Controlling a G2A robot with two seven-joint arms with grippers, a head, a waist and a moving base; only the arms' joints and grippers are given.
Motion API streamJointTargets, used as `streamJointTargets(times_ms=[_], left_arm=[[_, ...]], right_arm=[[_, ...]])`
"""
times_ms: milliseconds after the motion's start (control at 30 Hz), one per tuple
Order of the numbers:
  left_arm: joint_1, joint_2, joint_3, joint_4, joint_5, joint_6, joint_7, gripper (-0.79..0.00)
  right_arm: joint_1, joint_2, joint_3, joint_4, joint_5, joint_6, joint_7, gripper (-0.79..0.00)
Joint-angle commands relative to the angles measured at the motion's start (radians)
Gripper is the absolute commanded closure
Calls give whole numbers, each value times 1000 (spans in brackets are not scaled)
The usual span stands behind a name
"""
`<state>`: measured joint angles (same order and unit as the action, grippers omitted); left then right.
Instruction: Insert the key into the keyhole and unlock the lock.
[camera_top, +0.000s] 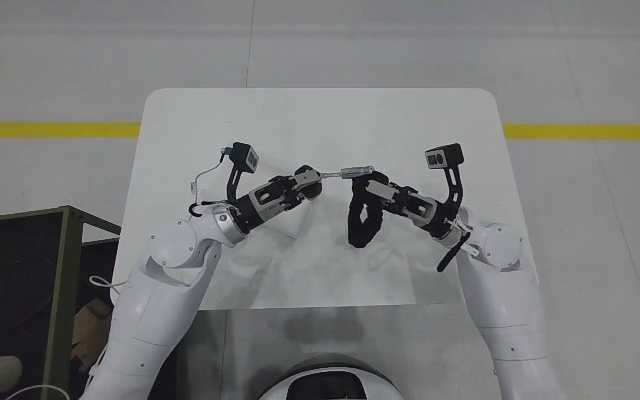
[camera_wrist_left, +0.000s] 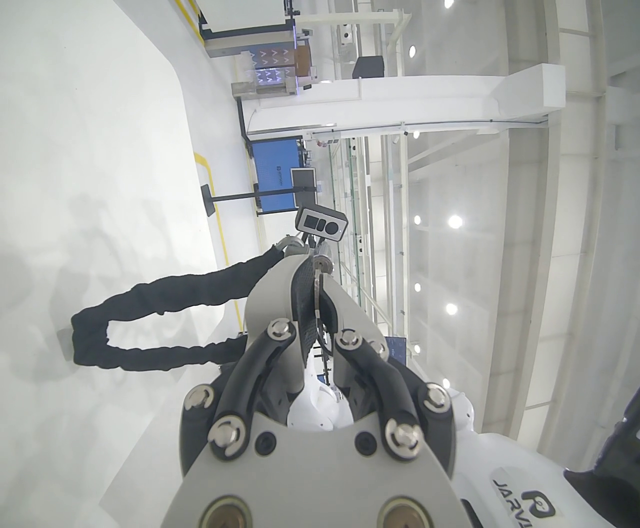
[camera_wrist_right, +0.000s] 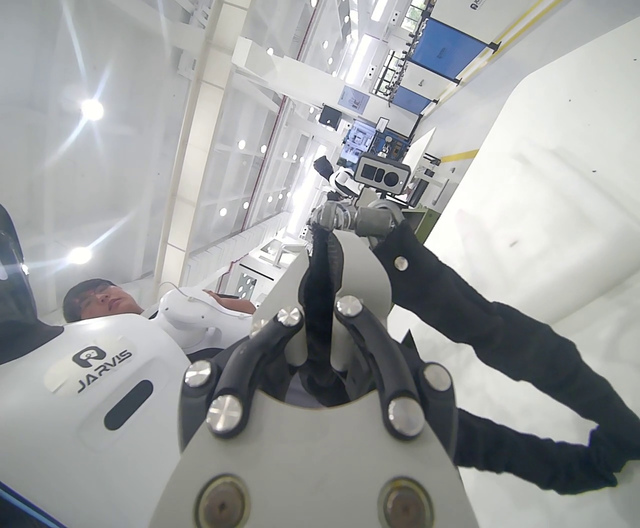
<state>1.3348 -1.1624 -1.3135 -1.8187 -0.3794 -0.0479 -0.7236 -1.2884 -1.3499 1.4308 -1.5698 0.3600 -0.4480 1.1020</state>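
Observation:
A cable lock is held in the air over the white table (camera_top: 200, 130). Its silver cylinder (camera_top: 357, 172) lies level between the two grippers, and its black sleeved cable (camera_top: 362, 222) hangs in a loop below. My right gripper (camera_top: 372, 186) is shut on the cable just behind the cylinder (camera_wrist_right: 350, 216), with the black sleeve (camera_wrist_right: 320, 285) pinched between its fingers. My left gripper (camera_top: 312, 183) is shut on the thin metal key (camera_wrist_left: 318, 295), which points at the cylinder's end (camera_wrist_left: 322, 260). The key's tip meets that end; how deep it sits is hidden.
The table's far edge and rounded corners lie well beyond the grippers. A dark green cart (camera_top: 50, 260) stands on the floor off the table's left side. A yellow floor line (camera_top: 70, 129) runs behind the table.

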Motion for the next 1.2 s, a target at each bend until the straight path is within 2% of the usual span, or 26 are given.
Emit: streamJointTargets(times_ms=[0, 1167], left_arm=[[0, -1, 0, 0, 2, -1, 0, 0], [-14, -14, 11, -8, 36, -42, -75, 0]], right_arm=[[2, 2, -4, 1, 1, 0, -1, 0], [-6, 40, -26, -32, 26, 20, -12, 0]])
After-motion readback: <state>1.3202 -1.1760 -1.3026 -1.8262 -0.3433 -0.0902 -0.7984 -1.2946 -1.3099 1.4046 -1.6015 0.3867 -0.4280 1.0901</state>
